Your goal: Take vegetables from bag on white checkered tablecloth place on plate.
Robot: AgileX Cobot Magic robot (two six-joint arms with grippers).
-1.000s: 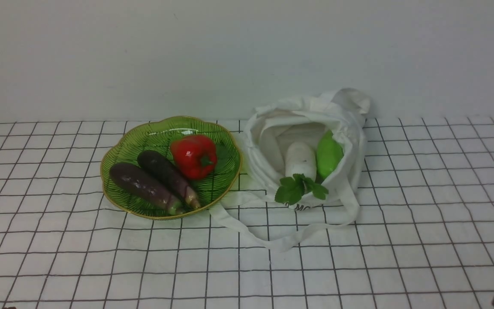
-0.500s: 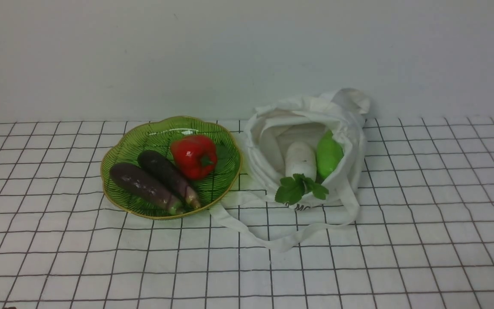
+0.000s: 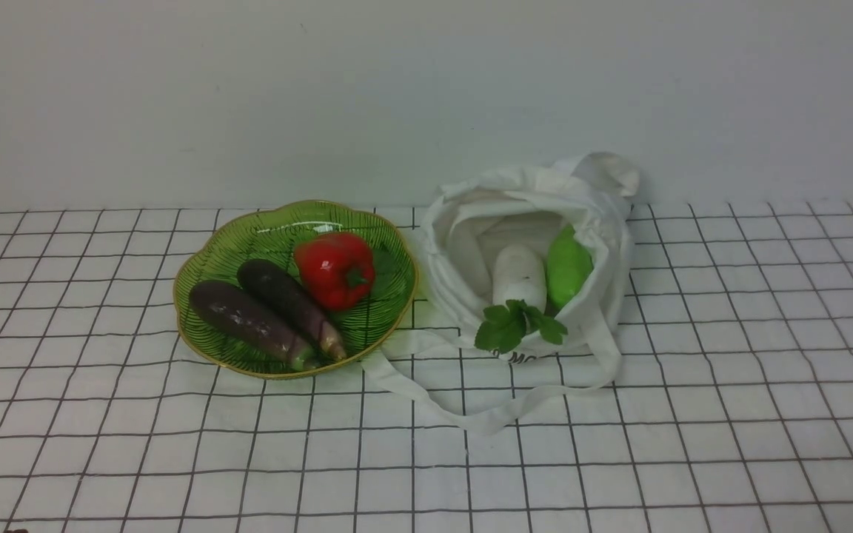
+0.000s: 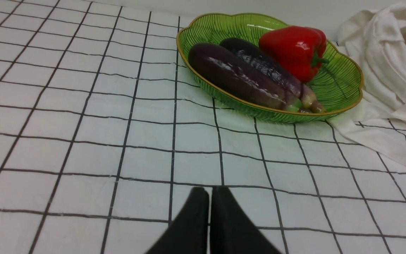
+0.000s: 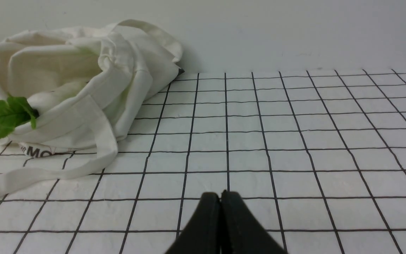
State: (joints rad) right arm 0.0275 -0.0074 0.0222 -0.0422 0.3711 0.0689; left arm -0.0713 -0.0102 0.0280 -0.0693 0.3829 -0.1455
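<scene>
Radish (image 3: 519, 275) body front- and right-wrist-view visible

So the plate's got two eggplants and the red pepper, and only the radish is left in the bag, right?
Not quite. The plate does hold two eggplants and the red pepper, but the front view shows two things left in the bag: the radish and a light green vegetable beside it.
</scene>
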